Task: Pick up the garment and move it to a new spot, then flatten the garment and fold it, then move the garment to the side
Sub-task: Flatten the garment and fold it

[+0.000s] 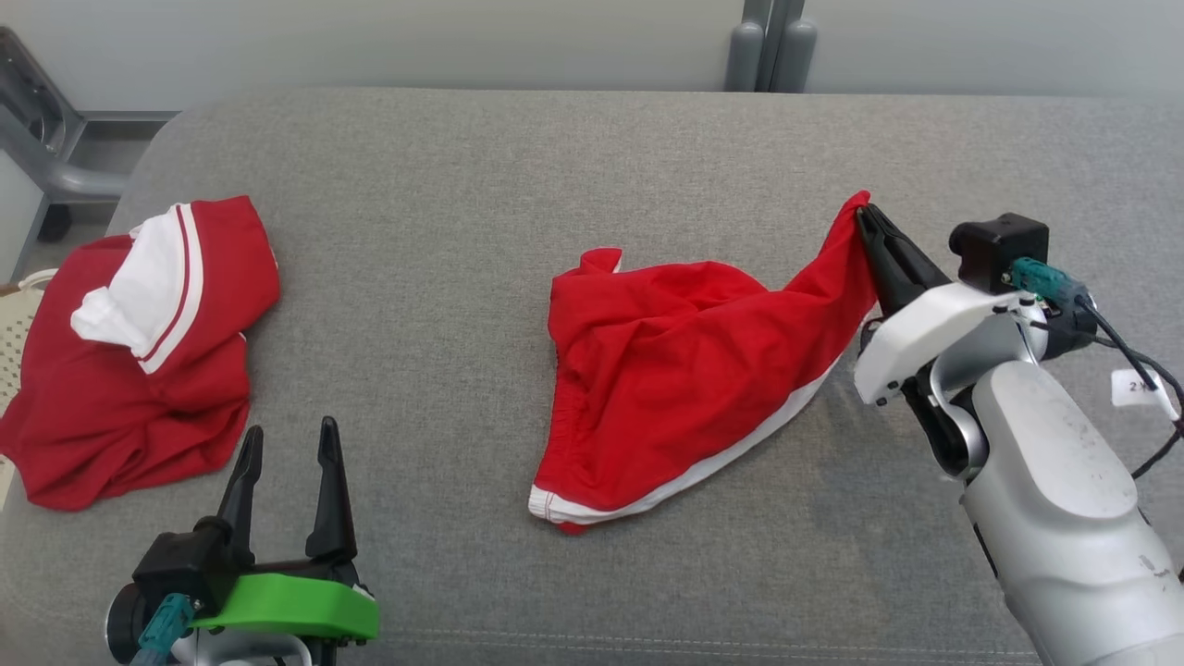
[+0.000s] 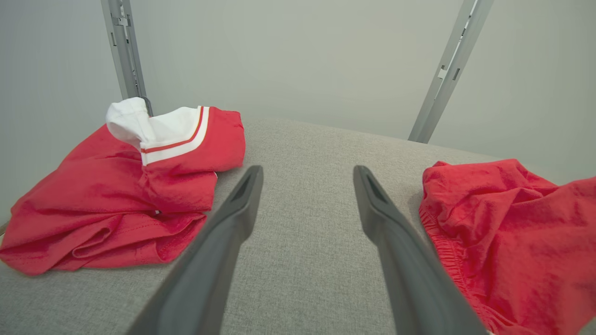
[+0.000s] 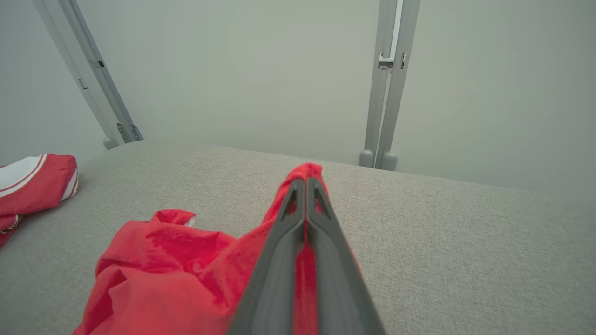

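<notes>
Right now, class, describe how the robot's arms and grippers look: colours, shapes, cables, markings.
Left gripper: two long dark tapered fingers, green mount, teal plug. Right gripper: dark fingers, white mount, black camera box, teal connector, black cable with white tag, pale grey forearm.

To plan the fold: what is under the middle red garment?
The red garment rests on the grey cushion, one corner pinched by the right gripper. Anything beneath its folds is covered and cannot be seen.

Crumpled red garment (image 1: 684, 388), white hem, corner raised, perhaps shorts
</notes>
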Robot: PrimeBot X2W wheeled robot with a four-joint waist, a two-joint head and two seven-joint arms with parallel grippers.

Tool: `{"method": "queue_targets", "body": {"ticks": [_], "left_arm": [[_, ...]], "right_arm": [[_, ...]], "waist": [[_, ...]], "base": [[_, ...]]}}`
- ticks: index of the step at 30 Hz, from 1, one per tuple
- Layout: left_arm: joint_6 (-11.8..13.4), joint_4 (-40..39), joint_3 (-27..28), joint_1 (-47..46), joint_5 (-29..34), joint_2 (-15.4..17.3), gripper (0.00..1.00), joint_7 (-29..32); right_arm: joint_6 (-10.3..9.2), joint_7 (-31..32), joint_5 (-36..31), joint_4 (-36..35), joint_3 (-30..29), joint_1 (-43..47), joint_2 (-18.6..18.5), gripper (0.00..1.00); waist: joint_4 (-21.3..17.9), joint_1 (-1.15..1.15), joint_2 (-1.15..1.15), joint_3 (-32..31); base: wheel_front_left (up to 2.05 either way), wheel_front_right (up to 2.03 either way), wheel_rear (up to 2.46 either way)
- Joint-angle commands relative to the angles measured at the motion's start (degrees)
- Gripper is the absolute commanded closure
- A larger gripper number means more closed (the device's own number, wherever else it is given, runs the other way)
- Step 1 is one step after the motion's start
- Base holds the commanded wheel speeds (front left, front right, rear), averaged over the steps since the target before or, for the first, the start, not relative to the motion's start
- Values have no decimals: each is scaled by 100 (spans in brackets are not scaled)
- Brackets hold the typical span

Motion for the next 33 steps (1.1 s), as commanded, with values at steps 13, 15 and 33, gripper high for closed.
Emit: {"method": "queue_targets", "body": {"ticks": [13, 15, 33], "left_arm": [[-59, 97, -239, -279, -7, 1, 0, -10], [-64, 105, -246, -278, 3, 2, 0, -10], [37, -66, -123, -14, 4, 1, 0, -10]], "right_arm": [[-2, -607, -218, 2294, 192, -1334, 47, 0], [-2, -738, -208, 2500, 193, -1439, 125, 0], [-2, -922, -351, 603, 12, -133, 76, 0]], "waist": [[405, 0, 0, 248], [422, 0, 0, 245], [-107, 0, 0, -55]], "base": [[0, 0, 0], [0, 0, 0], [0, 0, 0]]}}
